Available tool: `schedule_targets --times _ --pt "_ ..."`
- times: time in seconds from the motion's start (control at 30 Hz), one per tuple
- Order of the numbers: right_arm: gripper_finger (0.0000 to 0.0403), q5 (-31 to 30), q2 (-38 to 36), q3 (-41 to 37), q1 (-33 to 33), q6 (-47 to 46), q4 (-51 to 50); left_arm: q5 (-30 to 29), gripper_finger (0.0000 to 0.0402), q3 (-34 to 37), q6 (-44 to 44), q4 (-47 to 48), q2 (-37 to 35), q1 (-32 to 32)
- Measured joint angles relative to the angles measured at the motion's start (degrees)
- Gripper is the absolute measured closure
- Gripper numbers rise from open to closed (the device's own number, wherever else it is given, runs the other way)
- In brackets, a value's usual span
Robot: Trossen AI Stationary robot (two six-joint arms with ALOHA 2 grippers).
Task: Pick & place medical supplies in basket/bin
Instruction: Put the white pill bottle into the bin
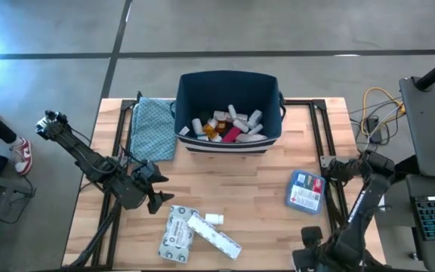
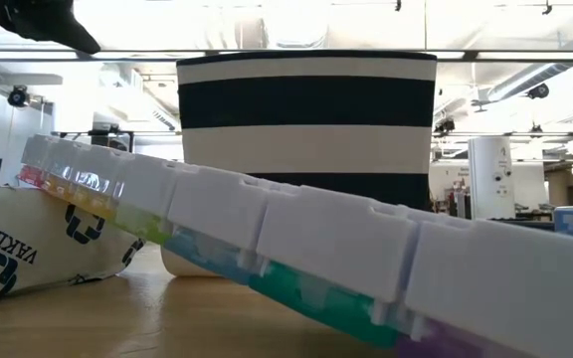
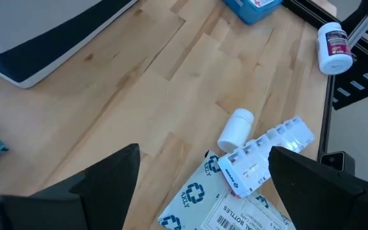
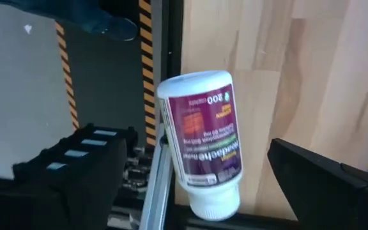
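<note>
The navy bin [image 1: 229,113] stands at the table's far middle with several bottles, an orange vial and a red tube inside; in the low view the bin [image 2: 306,129] shows its white stripes. My left gripper [image 1: 157,194] hovers open to the left of a white carton [image 1: 176,233], a long pill organizer [image 1: 214,234] and a small white bottle [image 1: 214,219]. The left wrist view shows the left gripper [image 3: 203,185] above the bottle [image 3: 235,128] and the organizer [image 3: 267,156]. My right gripper [image 4: 197,191] is open at the table's right edge, its fingers on either side of a labelled white pill bottle [image 4: 203,140] lying there, with gaps.
A flat blue-and-red packet [image 1: 305,189] lies right of centre. A folded teal cloth [image 1: 153,128] rests left of the bin. Black rails [image 1: 331,143] frame the table's sides. Bare wood lies between the bin and the near items. A person's shoe [image 1: 23,155] shows at far left.
</note>
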State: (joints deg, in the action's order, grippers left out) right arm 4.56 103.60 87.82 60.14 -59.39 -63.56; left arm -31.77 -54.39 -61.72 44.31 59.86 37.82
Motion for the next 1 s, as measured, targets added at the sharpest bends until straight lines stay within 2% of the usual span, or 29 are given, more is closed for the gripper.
schedule_targets --times 0.27,0.53,0.77,1.0 --pt "0.0034 2.2 6.2 -0.5 0.9 -3.9 5.8 0.1 0.0078 0.0 -1.3 0.0 0.0 0.0" --pt "0.0034 5.0 13.0 -0.3 1.5 -7.7 -2.4 0.1 0.0078 0.0 -2.5 -0.1 0.0 0.0" --pt "0.0035 4.7 15.5 -0.3 1.5 -1.7 -3.7 0.1 0.0078 0.0 -2.5 -0.3 0.0 0.0" --pt "0.0035 0.9 16.2 -0.7 1.2 1.7 -3.0 0.1 0.0078 0.0 -2.5 -0.3 0.0 0.0"
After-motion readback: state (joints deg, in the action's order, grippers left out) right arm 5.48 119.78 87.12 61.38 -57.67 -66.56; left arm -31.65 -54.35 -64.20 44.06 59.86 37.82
